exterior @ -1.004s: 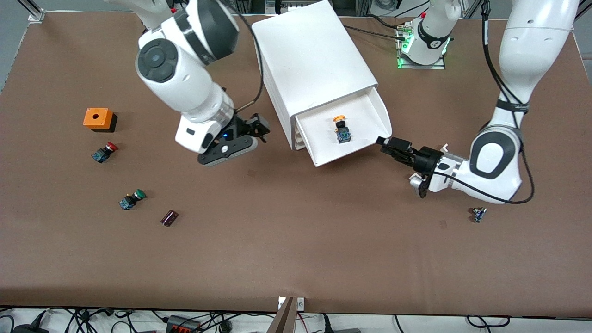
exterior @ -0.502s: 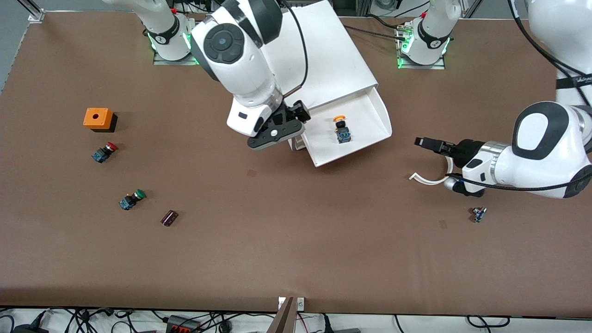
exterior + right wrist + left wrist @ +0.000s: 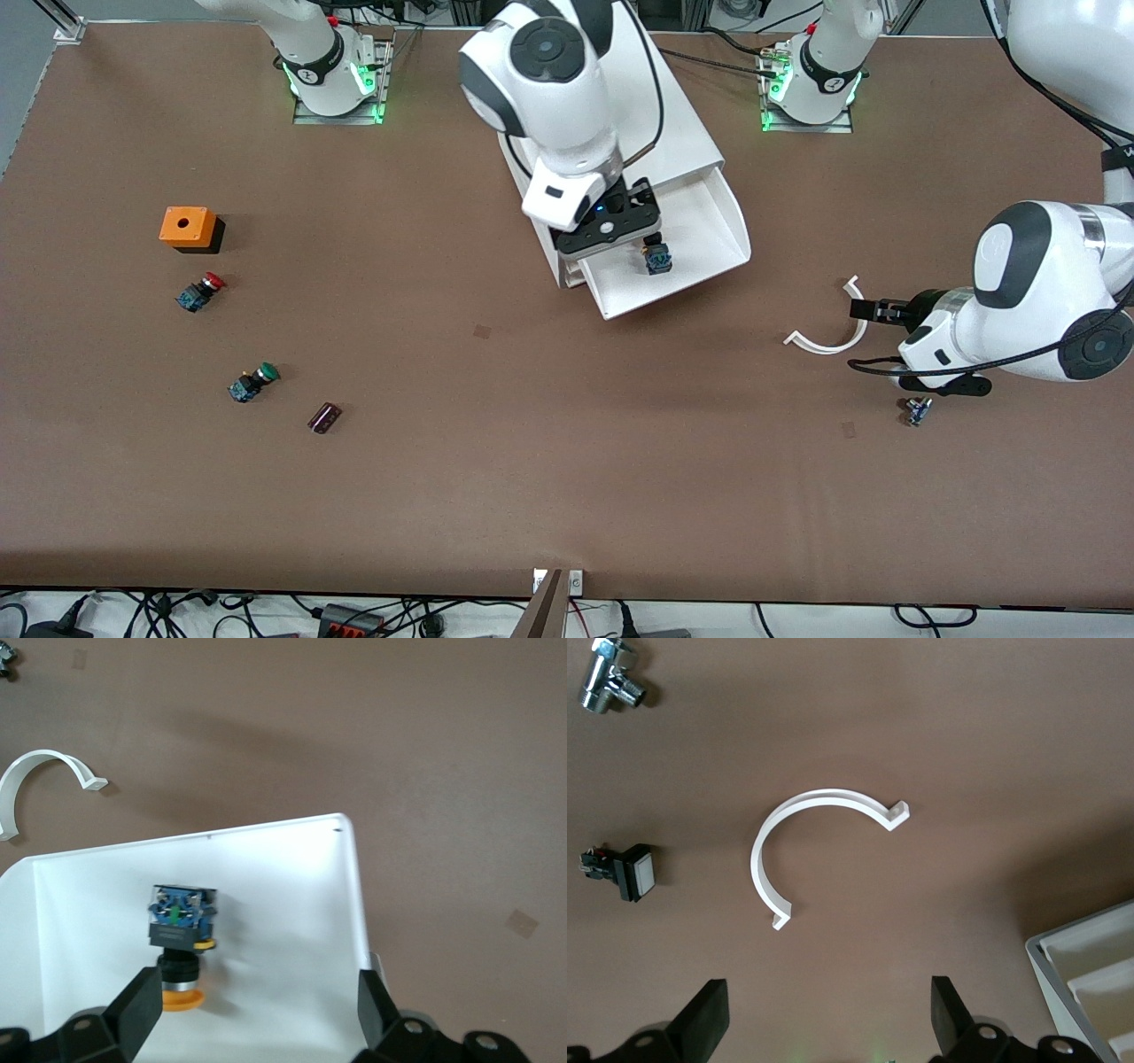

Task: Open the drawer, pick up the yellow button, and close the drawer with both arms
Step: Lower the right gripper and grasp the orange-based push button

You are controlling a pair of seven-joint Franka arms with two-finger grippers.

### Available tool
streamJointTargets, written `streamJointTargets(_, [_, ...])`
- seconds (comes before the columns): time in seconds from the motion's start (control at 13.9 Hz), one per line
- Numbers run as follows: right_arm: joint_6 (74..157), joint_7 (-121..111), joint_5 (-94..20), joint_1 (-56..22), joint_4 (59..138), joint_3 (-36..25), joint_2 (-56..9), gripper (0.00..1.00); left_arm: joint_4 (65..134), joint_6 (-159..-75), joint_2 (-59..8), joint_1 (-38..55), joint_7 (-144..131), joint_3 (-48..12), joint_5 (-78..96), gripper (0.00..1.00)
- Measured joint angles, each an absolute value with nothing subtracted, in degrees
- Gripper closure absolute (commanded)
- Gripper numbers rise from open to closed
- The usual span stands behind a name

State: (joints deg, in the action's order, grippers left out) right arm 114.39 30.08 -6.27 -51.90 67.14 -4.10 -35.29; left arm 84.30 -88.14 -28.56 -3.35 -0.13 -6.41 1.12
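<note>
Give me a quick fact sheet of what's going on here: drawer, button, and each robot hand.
drawer: top one, pulled open
button: yellow-capped, lying on the drawer floor, not gripped
right gripper: open, over the drawer above the button
left gripper: open, over the table by a white curved clip
stage: drawer opened, button not yet taken

drawer (image 3: pixel 704 232): smooth white plastic, slight sheen
button (image 3: pixel 181 939): glossy orange plastic cap, black-and-blue plastic body
table (image 3: pixel 549 461): matt brown, faintly textured covering
clip (image 3: pixel 811 842): smooth white plastic, curved
valve (image 3: pixel 607 687): shiny chromed metal
arms (image 3: pixel 567 97): glossy white shells, dark grey bands
grippers (image 3: pixel 252 1014): matt black fingers
</note>
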Motion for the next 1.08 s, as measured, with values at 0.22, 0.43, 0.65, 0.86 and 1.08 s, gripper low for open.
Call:
streamJointTargets(0.22, [114.41, 30.67, -5.18, -53.31, 65.89, -4.19, -37.01, 0.13, 84.45, -88.27, -28.56, -3.30, -2.54, -6.58, 1.10, 0.00])
streamJointTargets(0.43, [114.42, 32.21, -3.11, -55.25, 65.52, -4.29, -38.08, 0.13, 84.45, -88.24, -28.48, -2.96, -3.57, -6.81, 1.10, 0.00])
streamJointTargets(0.65, [114.93, 34.54, -1.40, -56.79, 63.68, -4.31, -39.96, 0.14, 84.45, -88.16, -28.42, -2.79, -4.35, -6.85, 1.10, 0.00])
streamJointTargets(0.86, [117.00, 34.65, -1.34, -56.83, 62.66, -4.62, -41.39, 0.14, 84.45, -88.15, -28.42, -2.79, -4.45, -6.86, 1.09, 0.00])
streamJointTargets(1.08, [118.79, 34.70, -1.34, -56.83, 62.47, -4.70, -42.30, 0.15, 84.45, -88.13, -28.42, -2.78, -4.53, -6.86, 1.09, 0.00])
